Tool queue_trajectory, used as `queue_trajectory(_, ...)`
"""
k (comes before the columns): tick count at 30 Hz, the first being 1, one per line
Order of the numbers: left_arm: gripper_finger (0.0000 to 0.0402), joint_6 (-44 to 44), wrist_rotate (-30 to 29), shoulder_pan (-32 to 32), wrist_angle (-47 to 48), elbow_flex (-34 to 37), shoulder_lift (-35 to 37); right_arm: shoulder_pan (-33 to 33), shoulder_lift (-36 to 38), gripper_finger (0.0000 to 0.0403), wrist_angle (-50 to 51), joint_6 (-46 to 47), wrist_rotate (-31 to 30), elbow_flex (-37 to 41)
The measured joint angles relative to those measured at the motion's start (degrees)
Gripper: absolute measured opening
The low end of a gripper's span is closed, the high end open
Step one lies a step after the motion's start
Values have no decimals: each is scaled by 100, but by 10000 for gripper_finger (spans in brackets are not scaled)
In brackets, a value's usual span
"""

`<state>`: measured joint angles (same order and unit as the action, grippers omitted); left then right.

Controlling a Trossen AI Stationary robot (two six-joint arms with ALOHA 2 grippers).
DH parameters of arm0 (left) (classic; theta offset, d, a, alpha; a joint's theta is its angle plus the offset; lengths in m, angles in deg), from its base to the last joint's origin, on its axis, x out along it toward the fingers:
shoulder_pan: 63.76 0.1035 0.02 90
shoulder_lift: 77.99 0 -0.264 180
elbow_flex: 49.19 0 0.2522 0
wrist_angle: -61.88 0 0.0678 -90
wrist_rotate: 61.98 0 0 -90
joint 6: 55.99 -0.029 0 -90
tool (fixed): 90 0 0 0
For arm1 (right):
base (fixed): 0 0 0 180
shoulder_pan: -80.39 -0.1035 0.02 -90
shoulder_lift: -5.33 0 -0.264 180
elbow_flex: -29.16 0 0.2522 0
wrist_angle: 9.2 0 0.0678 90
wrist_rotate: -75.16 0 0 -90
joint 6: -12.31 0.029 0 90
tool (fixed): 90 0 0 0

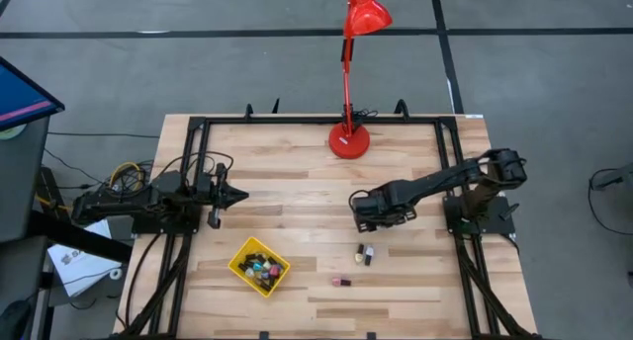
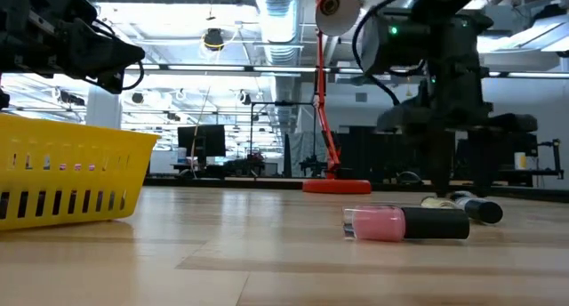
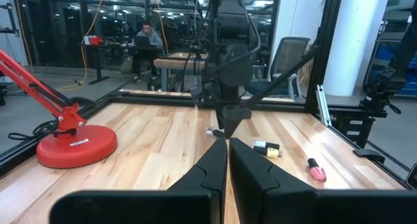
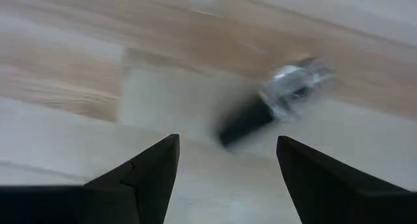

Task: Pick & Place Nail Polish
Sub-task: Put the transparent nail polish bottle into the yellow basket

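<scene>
My right gripper hangs open over the table's middle, fingers pointing down. Just beyond its fingertips a clear nail polish bottle with a black cap lies on its side on the wood, untouched. Two more bottles lie side by side nearer the front, also seen in the low view. A pink bottle with a black cap lies closest to the front edge. The yellow tray holds several bottles. My left gripper waits shut at the table's left.
A red desk lamp's round base stands at the far middle of the table, its head leaning beyond the far edge. A black frame rail runs along the table's edges. Bare wood lies between the tray and the loose bottles.
</scene>
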<state>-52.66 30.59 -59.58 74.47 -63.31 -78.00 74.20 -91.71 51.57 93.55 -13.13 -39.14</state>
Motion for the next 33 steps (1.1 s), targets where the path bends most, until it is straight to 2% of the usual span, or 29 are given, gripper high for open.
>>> queue_trajectory(5, 13, -2, 0, 0, -4, 2, 2, 76, -321, 246, -63, -7, 163, -24)
queue_trajectory(10, 13, 0, 2, 2, -9, 2, 2, 110, -301, 237, -98, -39, 189, -13)
queue_trajectory(17, 13, -2, 2, 0, -9, 2, 2, 69, 497, 235, -47, -759, 552, 7)
queue_trajectory(20, 13, -2, 2, 0, -9, 2, 2, 11, 855, 235, 57, -1354, 542, 0)
queue_trajectory(24, 13, -1, 3, 1, -11, 2, 2, 100, 949, 235, 446, -2634, 69, 0)
queue_trajectory(29, 13, -2, 4, 0, -13, 2, 2, 257, 544, 235, 413, -4553, -7, 0)
queue_trajectory(33, 13, -1, 3, 1, -12, 2, 2, 302, 59, 235, 323, -5262, -53, -1)
